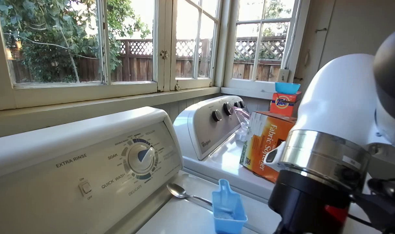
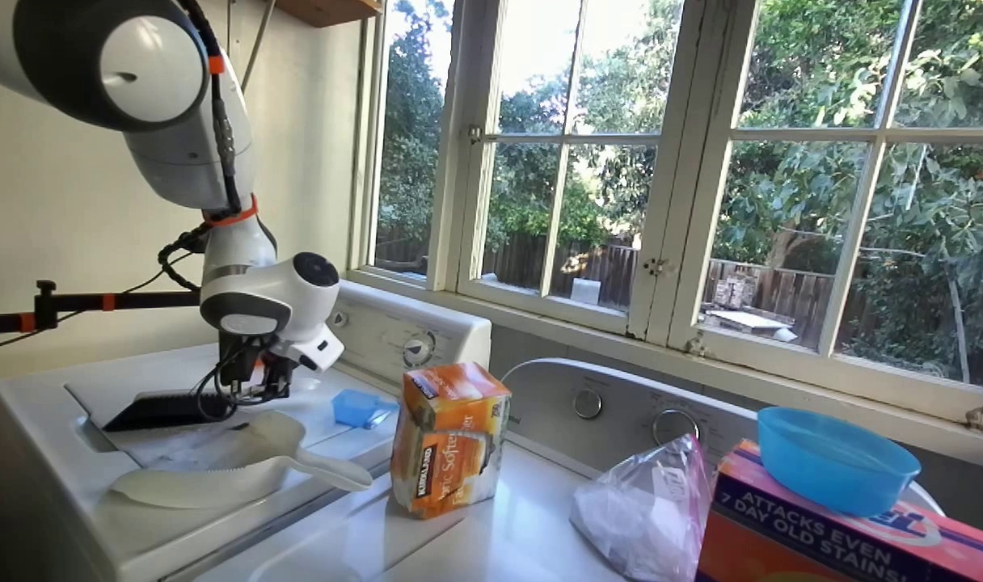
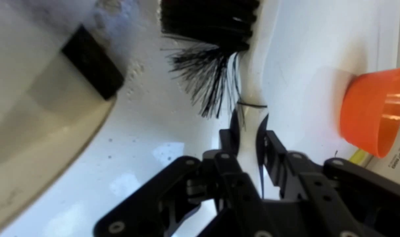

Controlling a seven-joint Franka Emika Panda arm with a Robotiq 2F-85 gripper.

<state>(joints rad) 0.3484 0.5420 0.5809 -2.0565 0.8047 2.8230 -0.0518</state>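
A hand brush has black bristles [image 3: 210, 29] and a pale handle [image 3: 254, 75]. My gripper [image 3: 244, 144] is shut on that handle, one finger on each side. In an exterior view my gripper [image 2: 253, 392] is low over the white washer lid, and the brush's dark bristles [image 2: 168, 410] extend from it along the lid. I cannot tell whether they touch it. A cream dustpan [image 2: 208, 485] lies beside the brush; it also shows at the left in the wrist view [image 3: 48, 138]. Whitish powder [image 2: 188, 449] lies by the dustpan. The fingers are out of frame in an exterior view.
A blue scoop [image 1: 229, 216] and a spoon [image 1: 178, 191] lie near the washer console [image 1: 87, 169]. A fabric softener box [image 2: 451, 440], a plastic bag [image 2: 645, 509] and a Tide box [image 2: 815, 525] under a blue bowl [image 2: 835, 461] stand farther along. An orange cup [image 3: 364, 112] is right of the brush.
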